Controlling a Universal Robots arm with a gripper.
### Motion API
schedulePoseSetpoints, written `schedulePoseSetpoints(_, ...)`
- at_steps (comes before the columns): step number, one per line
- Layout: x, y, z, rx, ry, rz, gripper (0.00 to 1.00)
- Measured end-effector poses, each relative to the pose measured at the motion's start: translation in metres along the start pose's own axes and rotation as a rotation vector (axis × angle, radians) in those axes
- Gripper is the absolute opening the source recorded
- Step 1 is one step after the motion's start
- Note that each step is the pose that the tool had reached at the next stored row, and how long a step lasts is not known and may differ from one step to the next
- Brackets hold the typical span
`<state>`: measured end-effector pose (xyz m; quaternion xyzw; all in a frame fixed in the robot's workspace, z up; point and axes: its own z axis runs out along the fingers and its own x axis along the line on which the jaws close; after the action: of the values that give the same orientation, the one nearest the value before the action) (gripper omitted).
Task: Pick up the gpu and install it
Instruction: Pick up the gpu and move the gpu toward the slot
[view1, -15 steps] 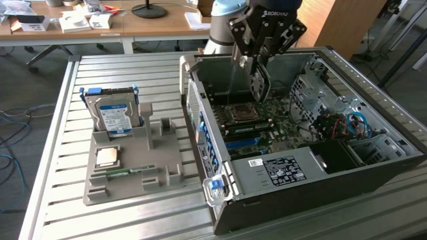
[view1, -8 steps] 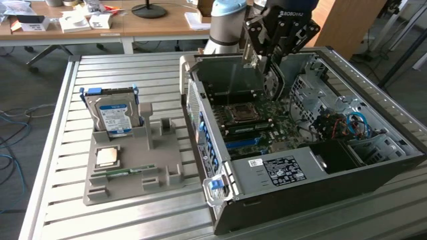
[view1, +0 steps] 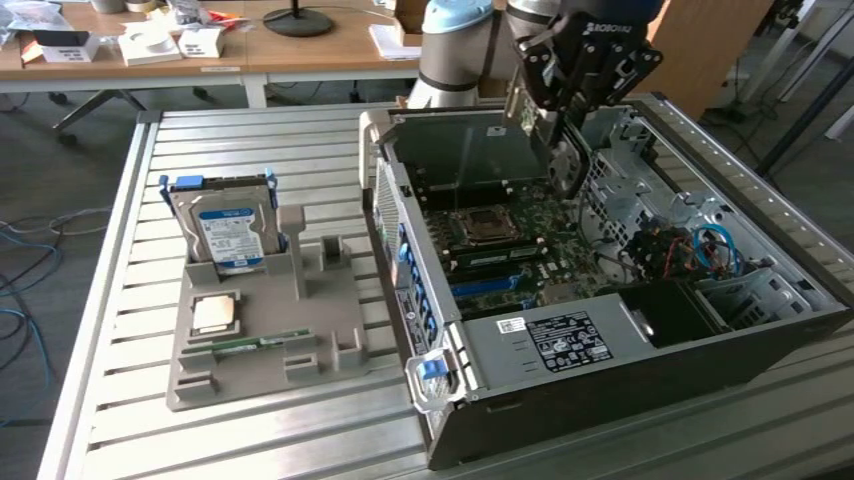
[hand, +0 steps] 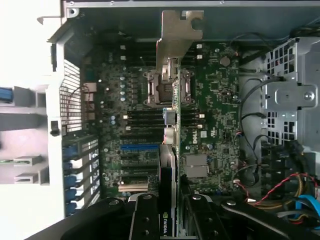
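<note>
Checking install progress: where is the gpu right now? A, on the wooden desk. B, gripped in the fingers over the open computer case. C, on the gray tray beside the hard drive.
B: the gpu sits clamped between the fingers, edge-on above the motherboard in the open computer case.

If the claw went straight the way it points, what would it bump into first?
Probably the green motherboard in the open computer case. The gpu in the claw would touch first, though depth is unclear.
</note>
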<state>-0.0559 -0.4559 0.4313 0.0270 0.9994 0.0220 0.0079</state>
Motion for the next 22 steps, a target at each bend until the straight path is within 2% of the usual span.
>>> schedulePoseSetpoints(11, -0.031, 0.0016, 0.0006, -0.0031, 0.0005, -0.002, 0.26)
schedulePoseSetpoints(22, -0.036, 0.0019, 0.0007, -0.0039, 0.0011, -0.015, 0.26)
